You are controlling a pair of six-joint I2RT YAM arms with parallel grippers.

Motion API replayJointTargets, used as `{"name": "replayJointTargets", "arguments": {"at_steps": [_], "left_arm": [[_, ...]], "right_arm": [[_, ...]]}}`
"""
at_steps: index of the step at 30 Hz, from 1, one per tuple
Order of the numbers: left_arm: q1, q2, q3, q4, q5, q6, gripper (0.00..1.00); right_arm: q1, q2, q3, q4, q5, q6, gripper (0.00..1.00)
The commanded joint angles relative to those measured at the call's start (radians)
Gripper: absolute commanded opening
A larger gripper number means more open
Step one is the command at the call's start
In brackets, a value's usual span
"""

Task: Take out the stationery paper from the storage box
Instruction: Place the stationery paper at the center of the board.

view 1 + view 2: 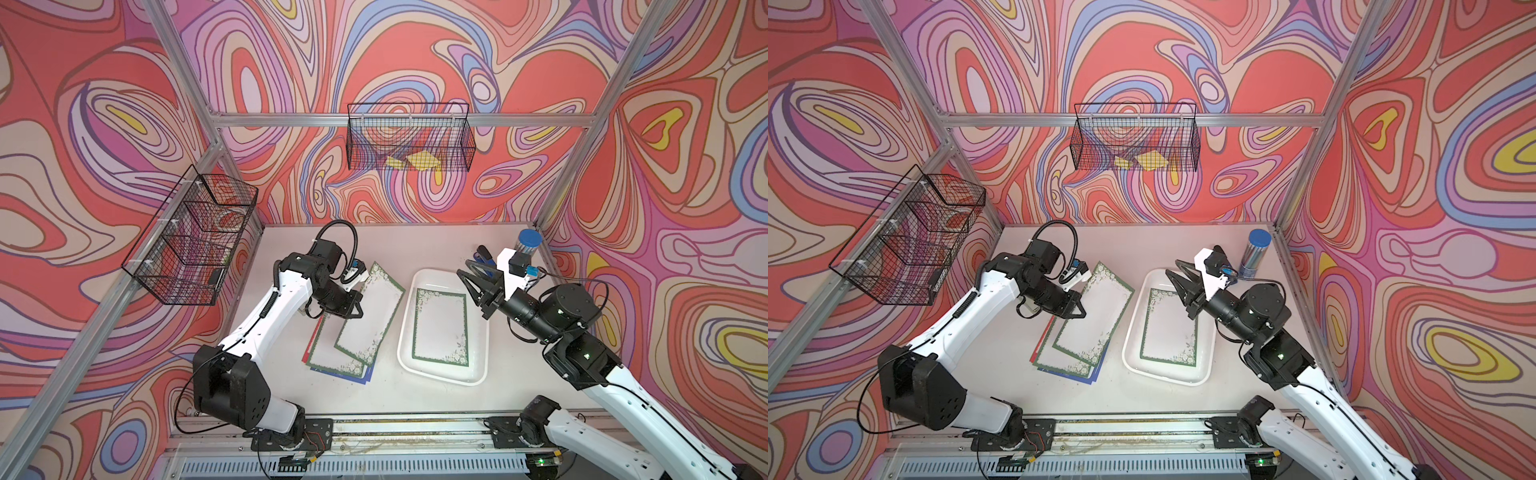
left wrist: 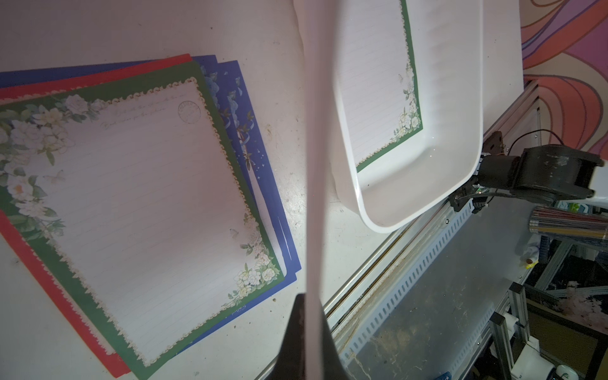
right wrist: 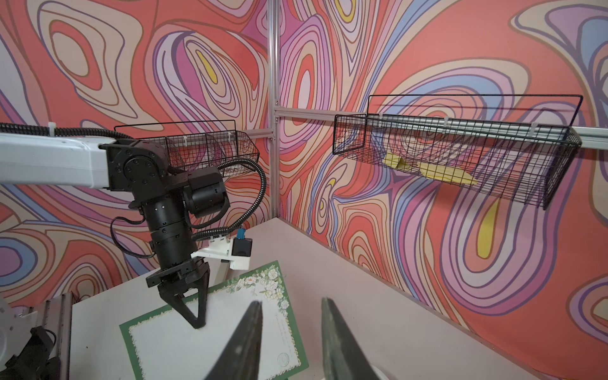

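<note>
Left gripper is clamped on 1 green-bordered sheet of stationery paper, holding it tilted over the pile of sheets beside the storage box. Right gripper hangs by the box's far corner, jaws apart and empty. 1 second green sheet lies flat inside the box.

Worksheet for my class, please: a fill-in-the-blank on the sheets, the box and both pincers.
1. The sheet left in the box has a ____ border.
2. The left pincer is ____ on a second sheet.
3. The right pincer has its jaws ____.
4. Yellow scraps lie in a wire ____.
Missing words: green; shut; open; basket.
</note>
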Motion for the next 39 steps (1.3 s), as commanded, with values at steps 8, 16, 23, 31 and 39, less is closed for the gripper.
{"name": "replayJointTargets", "arguments": {"at_steps": [8,16,23,31,39], "left_arm": [[0.094,0.047,-0.072,0.035,0.048,0.005,0.00],[0.128,0.088,-0.110,0.057,0.058,0.017,0.00],[0.157,0.085,-0.132,0.064,0.059,0.019,0.00],[0.171,0.098,-0.141,0.070,-0.006,0.000,0.00],[0.174,0.144,-0.156,0.091,-0.102,-0.016,0.01]], "right_arm": [[0.001,-0.012,0.012,0.006,0.023,-0.006,0.34],[0.001,-0.015,0.011,0.013,0.026,-0.004,0.35],[0.002,-0.019,0.011,0.008,0.031,0.005,0.35],[0.001,-0.018,0.015,0.008,0.025,0.005,0.35],[0.001,-0.021,0.012,0.001,0.013,0.005,0.35]]}}
